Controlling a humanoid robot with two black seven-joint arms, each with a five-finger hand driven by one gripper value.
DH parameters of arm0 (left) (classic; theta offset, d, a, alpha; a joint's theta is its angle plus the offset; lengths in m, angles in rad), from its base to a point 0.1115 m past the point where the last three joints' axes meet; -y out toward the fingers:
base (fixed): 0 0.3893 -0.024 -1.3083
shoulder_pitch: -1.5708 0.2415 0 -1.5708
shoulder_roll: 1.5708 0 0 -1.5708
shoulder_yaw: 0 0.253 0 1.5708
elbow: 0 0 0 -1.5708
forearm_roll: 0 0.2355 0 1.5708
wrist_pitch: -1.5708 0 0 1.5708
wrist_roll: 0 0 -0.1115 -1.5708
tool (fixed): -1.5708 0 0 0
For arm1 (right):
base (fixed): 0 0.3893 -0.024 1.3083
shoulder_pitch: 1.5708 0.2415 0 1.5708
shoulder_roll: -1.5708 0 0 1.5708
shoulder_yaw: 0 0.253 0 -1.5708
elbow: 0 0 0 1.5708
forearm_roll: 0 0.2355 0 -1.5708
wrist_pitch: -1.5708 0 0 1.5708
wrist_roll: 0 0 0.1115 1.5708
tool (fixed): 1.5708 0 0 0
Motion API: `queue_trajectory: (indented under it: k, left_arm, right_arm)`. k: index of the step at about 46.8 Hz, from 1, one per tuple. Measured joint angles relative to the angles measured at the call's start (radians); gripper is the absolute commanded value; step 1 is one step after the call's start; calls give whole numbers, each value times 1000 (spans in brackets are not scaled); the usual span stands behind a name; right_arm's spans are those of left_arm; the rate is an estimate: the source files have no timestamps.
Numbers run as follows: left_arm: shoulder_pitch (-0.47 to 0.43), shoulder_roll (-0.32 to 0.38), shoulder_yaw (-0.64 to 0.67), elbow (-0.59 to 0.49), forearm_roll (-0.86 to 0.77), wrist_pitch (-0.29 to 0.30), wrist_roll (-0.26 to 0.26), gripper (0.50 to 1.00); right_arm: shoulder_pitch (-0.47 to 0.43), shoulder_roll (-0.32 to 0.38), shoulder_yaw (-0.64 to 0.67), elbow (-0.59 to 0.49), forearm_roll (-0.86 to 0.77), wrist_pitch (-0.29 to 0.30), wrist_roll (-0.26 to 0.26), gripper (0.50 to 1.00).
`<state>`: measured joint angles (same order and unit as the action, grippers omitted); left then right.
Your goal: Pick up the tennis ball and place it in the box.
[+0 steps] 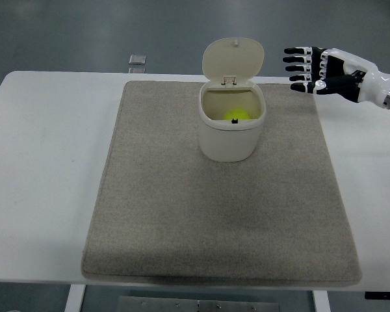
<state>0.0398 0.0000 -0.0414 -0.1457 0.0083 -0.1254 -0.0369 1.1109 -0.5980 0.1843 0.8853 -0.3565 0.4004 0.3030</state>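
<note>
Ball in box, hand clear of the rim

Table (45, 162) was white, and carried a grey felt mat (182, 214) over most of its middle. Box (230, 127), a cream lidded bin, stood upright on the mat's far half, with its hinged lid (233, 58) tipped back and open. Tennis ball (237, 116) lay inside, yellow-green, low against the far inner wall. Nothing else showed in the box. A small flat grey item (137, 60) sat off the table, past its far edge, beyond the mat's far left corner, too small to identify.

Right hand (325, 70) hung in the air to the right of the lid, apart from the box and touching nothing. Its fingers (298, 59) were spread wide and straight, pointing left, and held nothing. Left arm was out of view.

Judged step: placement looked done, since the ball rested in the box and the hand was empty. What remained seemed to be retreat only. The next move called for drawing the arm away to the right while keeping clear of the raised lid, which a brush from the fingertips could knock shut or tip the light bin. Whether closing the lid was wanted, the task did not say.
</note>
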Motion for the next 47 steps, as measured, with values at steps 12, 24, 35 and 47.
queue_trajectory:
  k: [12,24,35,47]
  left_arm:
    - [0,0,0,0,0,1,0,996]
    - [0,0,0,0,0,1,0,996]
    - [0,0,0,0,0,1,0,996]
    - [0,0,0,0,0,0,0,996]
  right_arm:
    - [-50,92,2,-107,233,-36,-83,893]
    - [-69,146,70,-180,487,-36,-144,891]
    - [-89,188,145,-198,636,-117,-188,891]
    - [-130,219,148,-200,642,-140,-176,917]
